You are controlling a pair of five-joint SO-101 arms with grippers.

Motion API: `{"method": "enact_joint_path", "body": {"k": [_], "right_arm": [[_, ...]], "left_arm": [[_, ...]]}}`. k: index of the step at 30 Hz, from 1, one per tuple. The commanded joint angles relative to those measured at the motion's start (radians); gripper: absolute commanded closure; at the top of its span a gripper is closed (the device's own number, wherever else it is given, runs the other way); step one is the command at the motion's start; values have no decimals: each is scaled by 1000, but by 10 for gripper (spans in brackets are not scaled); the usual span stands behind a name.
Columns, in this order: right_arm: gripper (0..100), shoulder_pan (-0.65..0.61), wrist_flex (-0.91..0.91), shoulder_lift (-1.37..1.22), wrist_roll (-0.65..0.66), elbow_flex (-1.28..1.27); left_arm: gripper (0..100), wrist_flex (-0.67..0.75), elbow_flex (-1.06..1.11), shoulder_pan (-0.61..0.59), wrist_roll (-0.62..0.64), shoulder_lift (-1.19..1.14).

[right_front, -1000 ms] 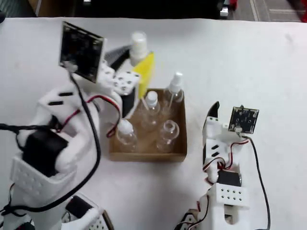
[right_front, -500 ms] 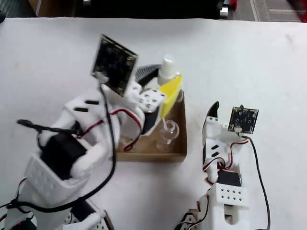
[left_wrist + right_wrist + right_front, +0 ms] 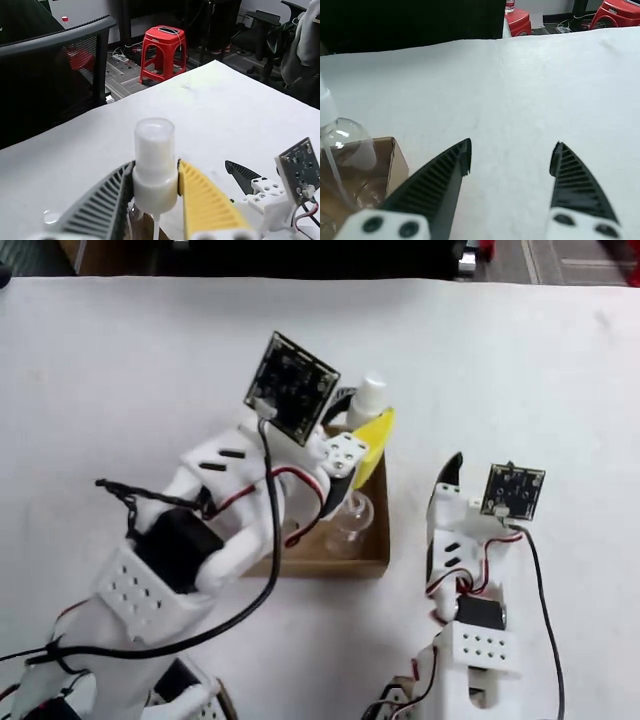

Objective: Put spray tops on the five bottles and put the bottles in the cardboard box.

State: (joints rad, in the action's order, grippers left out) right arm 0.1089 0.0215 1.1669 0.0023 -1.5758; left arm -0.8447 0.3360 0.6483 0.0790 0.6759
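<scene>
Gripping the spray top point(image 3: 154, 145) in my left pincer point(image 3: 156, 169) above the cardboard box point(image 3: 330, 565), I should line its tube over the uncapped bottle point(image 3: 352, 515) and lower straight. Its tip is hidden, probably near the neck; my right pincer point(image 3: 510, 162) sits open beside the box.

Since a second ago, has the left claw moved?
Yes. The left claw, gripping the spray top, moved rightward, from behind the cardboard box to over its right side.
</scene>
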Motion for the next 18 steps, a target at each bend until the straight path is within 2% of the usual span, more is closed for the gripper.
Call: {"method": "enact_joint_path", "body": {"k": [1,5,9,14,18], "right_arm": [[765,16,-24,12,2,3],[765,16,-24,12,2,5],[765,16,-24,12,2,6],[765,16,-24,12,2,6],[765,16,-24,12,2,6]], "left_arm": [[979,104,41,-4,-9,-4],[979,184,89,-5,-9,-2],[979,133,61,-7,-9,30],[979,141,81,-25,-9,25],[979,235,164,-28,-12,33]]}}
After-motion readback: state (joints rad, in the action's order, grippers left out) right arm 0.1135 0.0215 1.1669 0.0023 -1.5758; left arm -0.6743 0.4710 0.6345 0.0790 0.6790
